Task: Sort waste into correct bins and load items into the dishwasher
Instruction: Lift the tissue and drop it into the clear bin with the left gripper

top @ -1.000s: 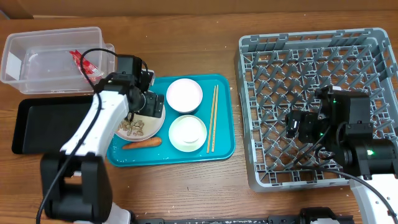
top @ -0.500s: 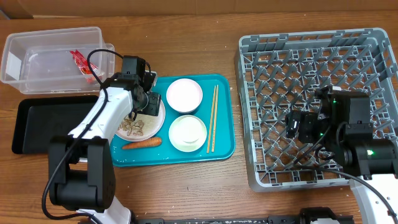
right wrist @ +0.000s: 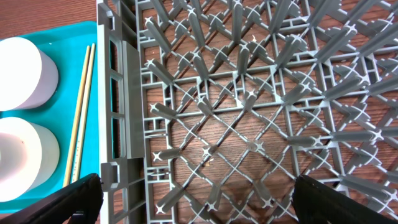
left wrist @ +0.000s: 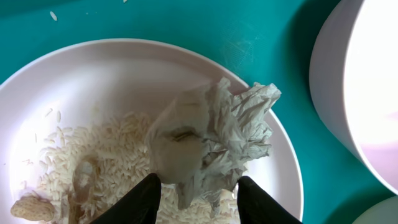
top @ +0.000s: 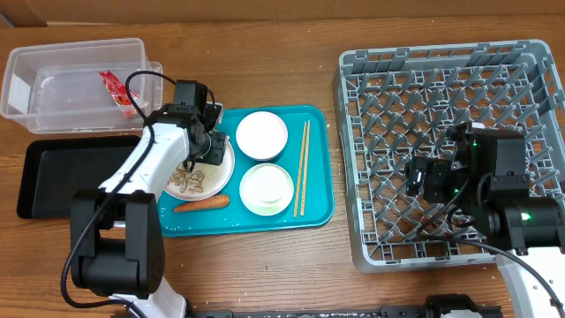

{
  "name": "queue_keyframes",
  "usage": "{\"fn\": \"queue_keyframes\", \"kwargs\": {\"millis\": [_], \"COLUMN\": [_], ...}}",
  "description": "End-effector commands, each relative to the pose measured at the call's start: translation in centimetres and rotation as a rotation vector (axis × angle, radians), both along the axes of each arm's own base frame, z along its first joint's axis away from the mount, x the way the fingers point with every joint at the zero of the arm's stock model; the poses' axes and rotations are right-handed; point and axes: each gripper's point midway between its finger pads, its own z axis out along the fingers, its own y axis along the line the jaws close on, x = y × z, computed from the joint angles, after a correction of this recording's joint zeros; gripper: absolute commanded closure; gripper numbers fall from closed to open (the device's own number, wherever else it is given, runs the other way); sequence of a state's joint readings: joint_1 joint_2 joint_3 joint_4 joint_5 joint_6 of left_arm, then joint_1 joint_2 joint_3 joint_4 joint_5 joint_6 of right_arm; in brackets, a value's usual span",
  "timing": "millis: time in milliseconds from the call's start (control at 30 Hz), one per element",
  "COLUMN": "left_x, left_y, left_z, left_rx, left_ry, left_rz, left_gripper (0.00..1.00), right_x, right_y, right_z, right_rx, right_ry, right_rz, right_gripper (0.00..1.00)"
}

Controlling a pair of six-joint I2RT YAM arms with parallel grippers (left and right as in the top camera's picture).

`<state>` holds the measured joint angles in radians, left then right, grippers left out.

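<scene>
Left gripper point(left wrist: 199, 182): you have it closing around the paper wad point(left wrist: 208, 140), 1 finger on each flank, low down for a firmer hold.
Paper wad: between the fingers, sitting on the plate point(left wrist: 93, 81) directly beneath the gripper.
Rice point(left wrist: 112, 149): under and beside the wad, so lift straight up to avoid dragging grains.
Clear tub point(top: 53, 79): beyond the gripper, already holding the red wrapper point(top: 117, 88); likely your drop point.
Right gripper point(right wrist: 196, 200): spread wide, empty, parked over the dish rack point(right wrist: 249, 93), probably ready for dishes.

No text can be read. The white sticker point(top: 15, 89) at nine o'clock on the clear rectangular plastic tub point(top: 53, 49) and the print on the red snack wrapper point(top: 115, 88) are too small.
</scene>
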<state>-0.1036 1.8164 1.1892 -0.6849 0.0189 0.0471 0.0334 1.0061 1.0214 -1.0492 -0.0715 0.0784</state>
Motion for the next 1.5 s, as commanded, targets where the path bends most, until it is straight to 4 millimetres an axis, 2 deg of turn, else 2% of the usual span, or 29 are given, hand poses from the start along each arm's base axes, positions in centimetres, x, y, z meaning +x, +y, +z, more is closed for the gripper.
{"fn": "queue_keyframes", "kwargs": {"millis": [0,300,467,600,733,800,933,1067,1100,1133,1167,1233,1300,1467], "left_x": [-0.5,-0.6,-0.5,-0.6,0.3,0.7,0.8,0.5,0.2,0.0,-0.2,-0.4,-0.4,-0.2], "left_y": [0.0,0.0,0.8,1.6,1.7,1.7,1.7,1.5,0.8,0.2,-0.2,-0.5,-0.7,-0.9], "left_z": [-0.9,-1.2,-1.2,-0.2,2.7,4.8,8.1,8.7,8.1,7.7,7.2,6.1,4.7,1.3], "left_rx": [0.002,0.003,0.045,0.084,0.088,0.083,0.073,0.059,0.018,-0.013,-0.034,-0.048,-0.047,-0.033], "left_ry": [0.029,0.036,0.035,0.033,-0.023,-0.063,-0.124,-0.13,-0.104,-0.089,-0.074,-0.046,-0.015,0.053], "left_rz": [0.004,0.005,0.016,0.03,0.048,0.053,0.059,0.063,0.062,0.052,0.045,0.036,0.028,0.007], "left_gripper": [0.59,0.95,0.96,0.96,0.96,0.96,0.96,0.96,0.87,0.68,0.54,0.54,0.48,0.47], "right_x": [0.3,0.3,0.3,0.3,0.3,0.3,0.3,0.3,0.3,0.3,0.3,0.3,0.3,0.3], "right_y": [0.0,0.0,0.0,0.0,0.0,0.0,0.0,0.0,0.0,0.0,0.0,0.0,0.0,0.0], "right_z": [1.2,1.2,1.2,1.2,1.2,1.2,1.2,1.2,1.2,1.2,1.2,1.2,1.2,1.2], "right_rx": [0.005,0.004,0.005,0.004,0.004,0.004,0.004,0.004,0.004,0.004,0.004,0.004,0.004,0.004], "right_ry": [-0.033,-0.033,-0.033,-0.033,-0.033,-0.033,-0.033,-0.033,-0.033,-0.033,-0.033,-0.033,-0.033,-0.033], "right_rz": [-0.004,-0.005,-0.004,-0.004,-0.004,-0.005,-0.004,-0.005,-0.005,-0.005,-0.005,-0.005,-0.005,-0.005], "right_gripper": [0.0,0.0,0.0,0.0,0.0,0.0,0.0,0.0,0.0,0.0,0.0,0.0,0.0,0.0]}}
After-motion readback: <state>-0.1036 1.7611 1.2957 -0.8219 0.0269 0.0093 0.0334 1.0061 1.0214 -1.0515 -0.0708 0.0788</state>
